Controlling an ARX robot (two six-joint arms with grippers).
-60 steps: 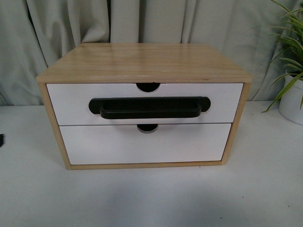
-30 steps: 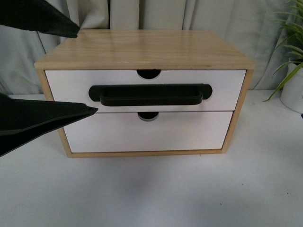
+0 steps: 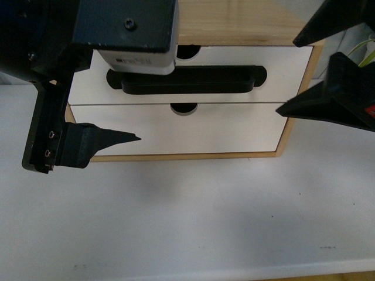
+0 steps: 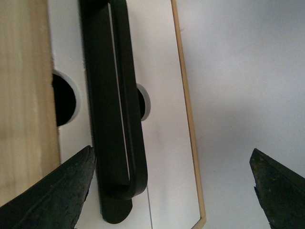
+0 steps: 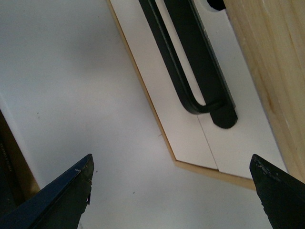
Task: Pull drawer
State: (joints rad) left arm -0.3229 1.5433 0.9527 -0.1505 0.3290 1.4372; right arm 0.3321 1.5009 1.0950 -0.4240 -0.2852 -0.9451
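Note:
The drawer (image 3: 287,64) is the upper white front in the wooden cabinet (image 3: 234,20), with a long black bar handle (image 3: 193,80) and a half-round notch in its top edge. It sits flush in the cabinet. My left gripper (image 4: 171,155) is open in front of the handle's left end, touching nothing; its lower finger (image 3: 99,143) points at the lower front. The wrist body hides its upper finger in the front view. My right gripper (image 3: 286,77) is open near the cabinet's right edge, short of the handle (image 5: 190,62).
A plain white drawer front (image 3: 193,132) without a handle lies below. The cabinet stands on a white table (image 3: 193,216) whose front edge shows at the bottom. Plant leaves (image 3: 368,50) show at the far right, behind my right gripper.
Both arms have come into the front view. The left gripper has moved right toward the handle's left end, and the right gripper has appeared at the cabinet's right side. The drawer has not moved.

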